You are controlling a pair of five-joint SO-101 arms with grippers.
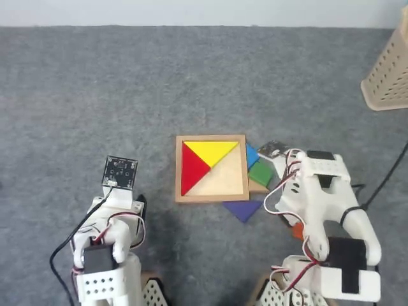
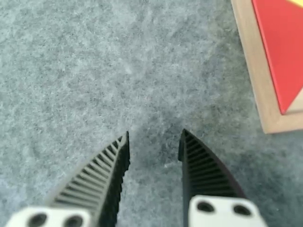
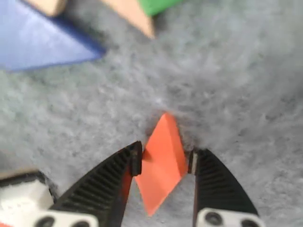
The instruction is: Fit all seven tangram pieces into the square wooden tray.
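Observation:
The square wooden tray [image 1: 211, 196] lies mid-table and holds a yellow triangle [image 1: 210, 152] and a red triangle [image 1: 193, 169]. Its rim [image 2: 253, 71] and the red triangle [image 2: 284, 42] lie ahead of my left gripper [image 2: 155, 139], which is open over bare carpet. Against the tray's right side are a blue piece [image 1: 252, 155], a green piece [image 1: 260, 172] and a wood-coloured triangle [image 1: 258, 186]. A purple triangle [image 1: 243, 208] lies just in front of the tray. My right gripper [image 3: 164, 158] is shut on the orange piece [image 3: 162, 161], which rests on the carpet.
A pale slotted basket [image 1: 389, 70] stands at the back right. Grey carpet covers the table. Beyond the right gripper lie the purple triangle [image 3: 42, 40], the wood-coloured triangle [image 3: 130, 14] and the green piece [image 3: 158, 5]. The right arm [image 1: 319, 191] covers most of the orange piece [image 1: 298, 231].

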